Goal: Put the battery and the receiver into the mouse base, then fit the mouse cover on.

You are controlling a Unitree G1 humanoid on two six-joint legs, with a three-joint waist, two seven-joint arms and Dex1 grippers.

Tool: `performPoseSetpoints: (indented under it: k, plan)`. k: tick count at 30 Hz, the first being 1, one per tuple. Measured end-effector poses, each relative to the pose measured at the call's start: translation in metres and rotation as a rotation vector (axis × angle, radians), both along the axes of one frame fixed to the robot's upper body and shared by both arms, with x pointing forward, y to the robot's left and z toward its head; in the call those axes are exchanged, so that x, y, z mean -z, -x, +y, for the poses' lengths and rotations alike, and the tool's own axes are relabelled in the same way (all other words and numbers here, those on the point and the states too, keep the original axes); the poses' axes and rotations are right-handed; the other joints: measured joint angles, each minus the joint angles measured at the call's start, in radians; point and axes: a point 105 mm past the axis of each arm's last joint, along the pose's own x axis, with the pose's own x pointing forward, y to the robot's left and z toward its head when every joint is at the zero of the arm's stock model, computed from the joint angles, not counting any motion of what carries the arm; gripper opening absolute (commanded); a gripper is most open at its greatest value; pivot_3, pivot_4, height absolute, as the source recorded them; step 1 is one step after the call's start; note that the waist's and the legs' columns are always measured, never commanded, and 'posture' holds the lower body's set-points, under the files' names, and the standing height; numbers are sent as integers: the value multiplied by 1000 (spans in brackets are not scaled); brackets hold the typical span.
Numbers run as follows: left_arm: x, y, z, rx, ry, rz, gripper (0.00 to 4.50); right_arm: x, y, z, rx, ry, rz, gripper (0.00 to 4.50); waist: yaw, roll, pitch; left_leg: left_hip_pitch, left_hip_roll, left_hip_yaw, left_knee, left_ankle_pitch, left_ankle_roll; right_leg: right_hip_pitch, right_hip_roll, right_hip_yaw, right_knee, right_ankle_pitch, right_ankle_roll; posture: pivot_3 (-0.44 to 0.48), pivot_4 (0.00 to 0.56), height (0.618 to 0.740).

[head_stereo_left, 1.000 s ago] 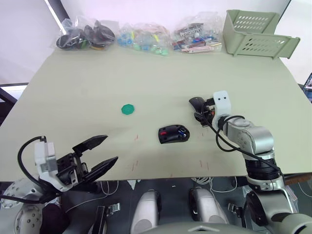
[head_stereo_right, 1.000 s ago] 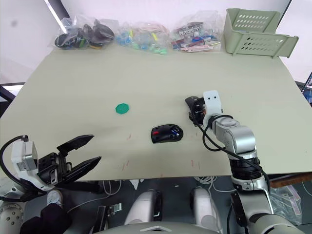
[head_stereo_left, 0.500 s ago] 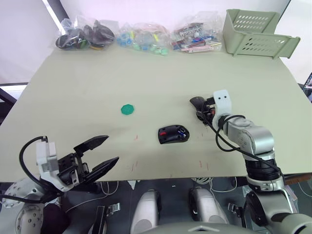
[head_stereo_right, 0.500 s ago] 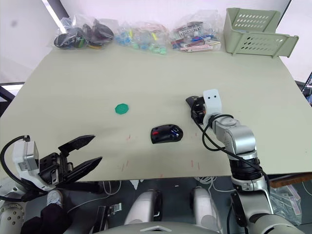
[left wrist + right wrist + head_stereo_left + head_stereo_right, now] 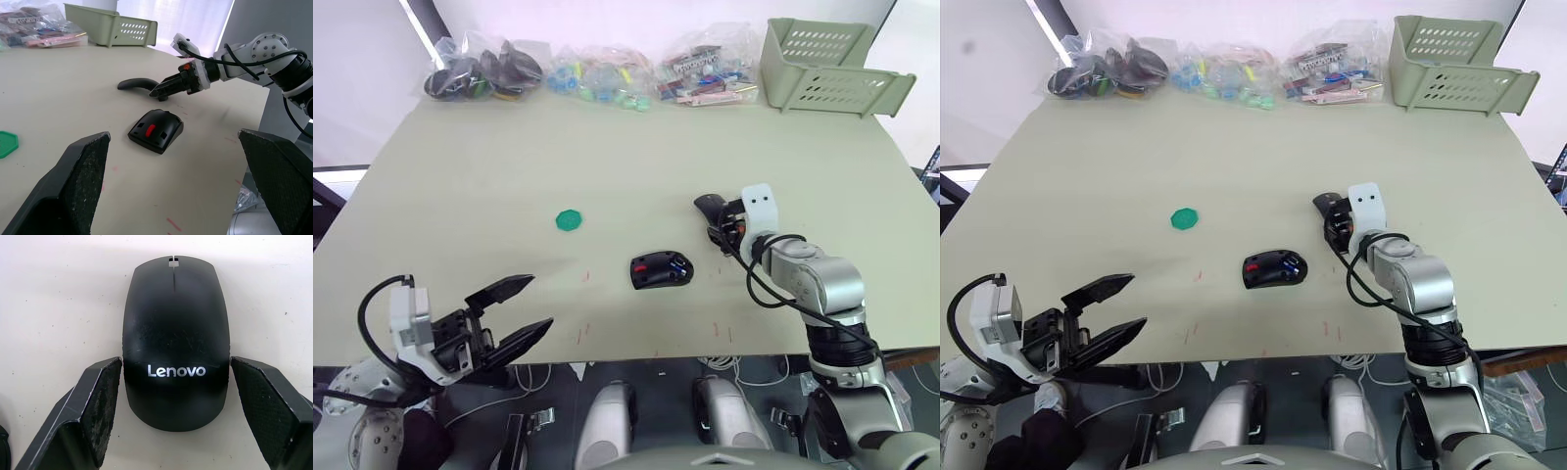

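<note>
The mouse base (image 5: 661, 269) lies in the middle of the table, black with red inner parts. A blue piece, the battery (image 5: 681, 264), sits inside it. The receiver is hidden. Just behind and to the right, the glossy black mouse cover (image 5: 176, 333) lies flat on the table with its pale logo facing up. My right gripper (image 5: 717, 230) is shut on the cover's near end, one finger (image 5: 93, 416) pressed against each side. At the table's front left edge, my left gripper (image 5: 540, 302) hangs wide open, holding nothing.
A green round disc (image 5: 570, 218) lies left of the base. Several clear bags of parts (image 5: 597, 73) line the far edge. A pale green basket (image 5: 832, 69) stands at the back right corner.
The left gripper has stayed in place at the front edge. The right gripper has stayed at the cover, and neither the cover nor the base has moved.
</note>
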Motion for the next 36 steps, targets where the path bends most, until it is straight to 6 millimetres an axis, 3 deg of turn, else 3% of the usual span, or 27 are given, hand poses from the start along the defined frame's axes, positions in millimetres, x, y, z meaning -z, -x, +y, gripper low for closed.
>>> performPoseSetpoints:
  k: [9, 13, 24, 27, 30, 33, 36]
  plan:
    - [3, 1, 4, 1, 3, 1, 4500, 0, 0, 0, 1, 0, 0, 3719, 0, 0, 0, 0, 0, 0, 0, 0, 0, 0, 0, 0, 0, 0, 0, 0, 150, 740]
    - [3, 1, 4, 2, 3, -1, 4500, 0, 0, 0, 1, -1, 0, 2570, 0, 0, 0, 0, 0, 0, 0, 0, 0, 0, 0, 0, 0, 0, 0, 0, 150, 740]
    - [9, 2, 7, 4, -5, 3, 4500, -6, 2, -2, -28, 29, -23, 2570, 0, 0, 0, 0, 0, 0, 0, 0, 0, 0, 0, 0, 0, 0, 0, 0, 150, 740]
    - [11, 2, 8, 2, -1, 10, 4500, -12, 6, -2, -110, 70, -50, 2570, 0, 0, 0, 0, 0, 0, 0, 0, 0, 0, 0, 0, 0, 0, 0, 0, 150, 740]
    - [12, 2, 9, 2, 2, 13, 4500, -27, 19, 6, -310, 103, -70, 2570, 0, 1, 1, 0, 0, -1, 0, 0, 0, 0, -1, 0, -1, 0, 0, 0, 150, 740]
    - [10, -1, 9, 5, 4, 5, 4500, -65, 42, 23, -611, 104, -132, 2570, -1, 1, 2, 0, 1, -1, 0, 0, 0, 0, 0, 0, -1, -1, 2, 0, 150, 740]
    - [9, -2, 10, 11, -4, 9, 4500, -87, 58, 32, -811, 145, -155, 2570, 0, 0, 2, 1, 1, -2, 0, 0, 0, 0, 0, -1, -1, -1, 2, 0, 150, 740]
